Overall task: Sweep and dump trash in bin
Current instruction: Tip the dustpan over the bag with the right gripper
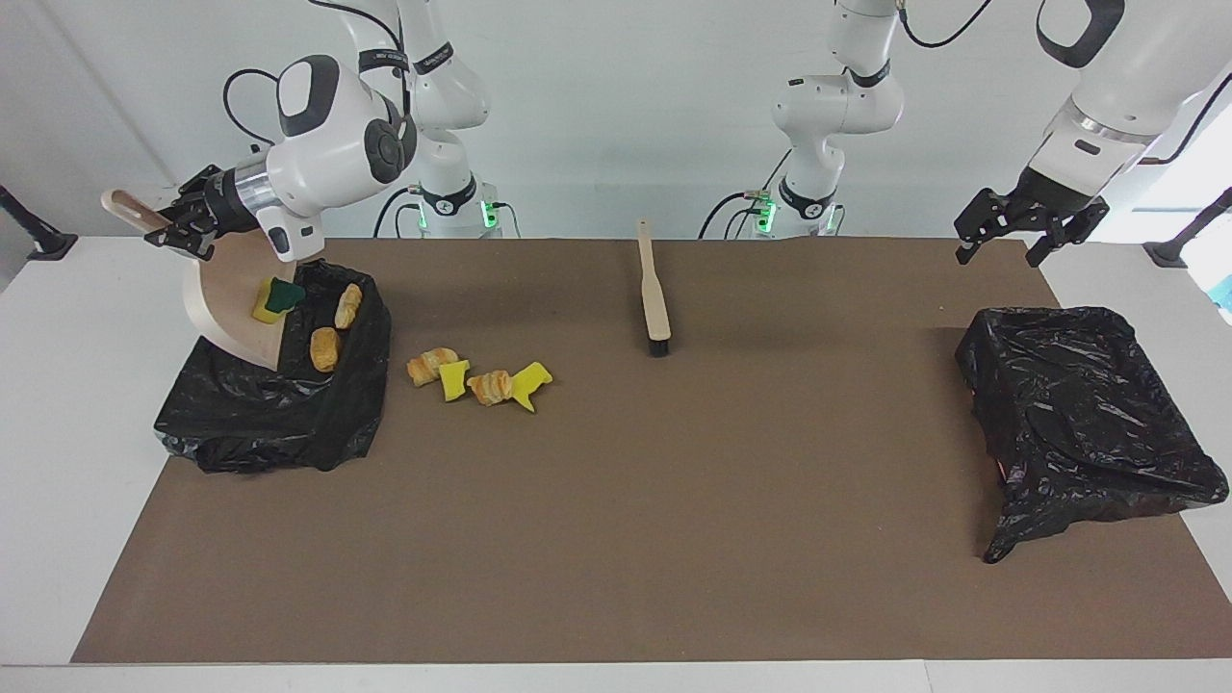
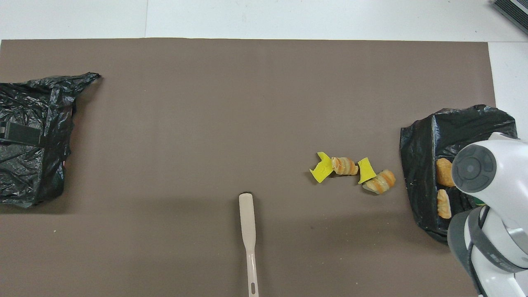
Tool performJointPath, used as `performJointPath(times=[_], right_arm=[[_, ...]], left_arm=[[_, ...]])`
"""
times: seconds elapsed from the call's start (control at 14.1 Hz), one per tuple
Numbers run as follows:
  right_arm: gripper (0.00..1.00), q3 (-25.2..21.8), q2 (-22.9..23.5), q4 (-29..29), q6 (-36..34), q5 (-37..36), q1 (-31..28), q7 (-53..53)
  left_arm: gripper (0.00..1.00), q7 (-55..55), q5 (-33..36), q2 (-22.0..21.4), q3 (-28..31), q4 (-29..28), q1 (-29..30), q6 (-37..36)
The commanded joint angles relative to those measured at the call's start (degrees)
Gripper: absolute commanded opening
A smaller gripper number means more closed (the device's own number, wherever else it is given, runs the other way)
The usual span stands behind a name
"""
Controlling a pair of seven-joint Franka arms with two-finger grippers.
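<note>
My right gripper (image 1: 171,231) is shut on the handle of the beige dustpan (image 1: 226,303), which tilts steeply over the black-lined bin (image 1: 279,404) at the right arm's end of the table. A yellow-and-green sponge piece (image 1: 272,298) sits at the pan's lower lip. Two bread chunks (image 1: 347,305) (image 1: 324,348) lie in the bin (image 2: 425,136). Several pieces of trash, yellow scraps (image 1: 531,382) and bread chunks (image 1: 430,365), lie on the mat beside the bin. In the overhead view the right arm hides the pan. My left gripper (image 1: 998,252) hangs open and holds nothing.
A wooden brush (image 1: 654,289) lies mid-table near the robots, bristles pointing away from them. A second black-lined bin (image 1: 1088,414) stands at the left arm's end, below the waiting left gripper. A brown mat (image 1: 616,539) covers the table.
</note>
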Motion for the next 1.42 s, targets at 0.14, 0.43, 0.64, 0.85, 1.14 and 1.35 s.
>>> performJointPath(times=[0.14, 0.43, 0.64, 0.85, 1.14, 1.35], right_arm=[[0.00, 0.2, 0.0, -0.5, -3.3, -2.4, 2.2, 1.6], [0.00, 0.2, -1.3, 11.1, -8.7, 8.0, 2.2, -3.3], [0.00, 1.9, -1.2, 18.3, -14.8, 17.2, 2.2, 0.0], [0.00, 2.1, -1.4, 20.1, -17.3, 31.0, 2.2, 16.4], [0.00, 3.0, -0.7, 20.4, -16.1, 47.6, 2.2, 39.0], [0.00, 5.5, 2.1, 20.8, -12.7, 58.8, 4.7, 60.7]], left_arm=[[1.00, 1.4, 1.3, -1.5, 0.1, -1.4, -0.4, -1.0], [1.00, 1.3, 1.3, -1.5, 0.1, -1.4, -0.4, -1.2], [1.00, 1.2, 1.3, -1.5, 0.1, -1.1, -0.4, -1.3], [1.00, 1.0, 1.3, -1.2, 0.1, -0.8, 0.1, -0.7], [1.00, 0.9, 1.3, -1.2, 0.1, -0.8, 0.4, -0.7], [1.00, 0.9, 1.3, -1.2, 0.1, -0.8, 0.3, -0.7]])
